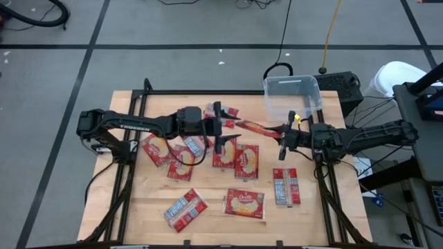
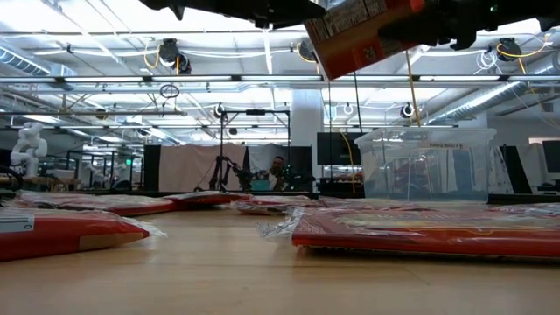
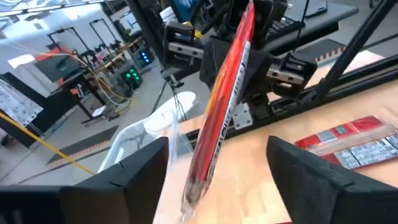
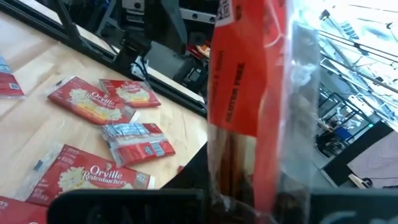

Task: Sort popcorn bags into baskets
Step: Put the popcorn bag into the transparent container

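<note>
Held bag: one popcorn bag [image 1: 257, 127] hangs in the air between the two grippers, above the middle of the table [image 1: 208, 228], long axis running arm to arm.
Right gripper [image 1: 285, 138]: fingers pinching one end of that bag.
Left gripper [image 1: 223, 128]: fingers spread, standing either side of the bag's other end without gripping.
Basket [image 1: 293, 94]: at the table's far right corner, just beyond the right gripper, so the right arm is nearer.
Other bags: flat across the table's middle and near edge.
</note>
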Available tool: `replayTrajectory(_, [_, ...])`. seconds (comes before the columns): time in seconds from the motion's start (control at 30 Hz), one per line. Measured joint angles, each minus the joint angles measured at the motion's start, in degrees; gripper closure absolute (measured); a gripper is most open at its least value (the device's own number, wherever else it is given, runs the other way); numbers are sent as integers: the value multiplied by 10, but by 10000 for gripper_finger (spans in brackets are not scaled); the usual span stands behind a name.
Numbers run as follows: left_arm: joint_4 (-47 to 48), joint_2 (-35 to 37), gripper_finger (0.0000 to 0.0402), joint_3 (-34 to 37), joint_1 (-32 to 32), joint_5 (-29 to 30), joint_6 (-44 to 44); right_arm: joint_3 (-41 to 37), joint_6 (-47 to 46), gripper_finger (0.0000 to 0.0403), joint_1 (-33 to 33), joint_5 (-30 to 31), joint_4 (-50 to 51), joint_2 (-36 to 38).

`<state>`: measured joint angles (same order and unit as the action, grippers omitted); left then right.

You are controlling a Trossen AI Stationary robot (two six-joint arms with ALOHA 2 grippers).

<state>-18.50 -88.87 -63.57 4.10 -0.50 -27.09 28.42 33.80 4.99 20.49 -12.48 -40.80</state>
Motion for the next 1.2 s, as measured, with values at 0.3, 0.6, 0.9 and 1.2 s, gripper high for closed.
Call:
replayTrajectory(0.3, [2,0,241,0,-2,-1,-14,0,-2,383,0,-68,-52,0])
replayTrajectory(0.6, [-48,0,320,0,-5,-30,-66,0,-7,383,0,-73,-71,0])
replayTrajectory(0.9, [-55,0,380,0,4,-31,-156,0,-61,372,0,-17,-76,1])
replayTrajectory(1.2, [-81,-1,388,0,37,-26,-259,1,-233,259,0,146,18,2])
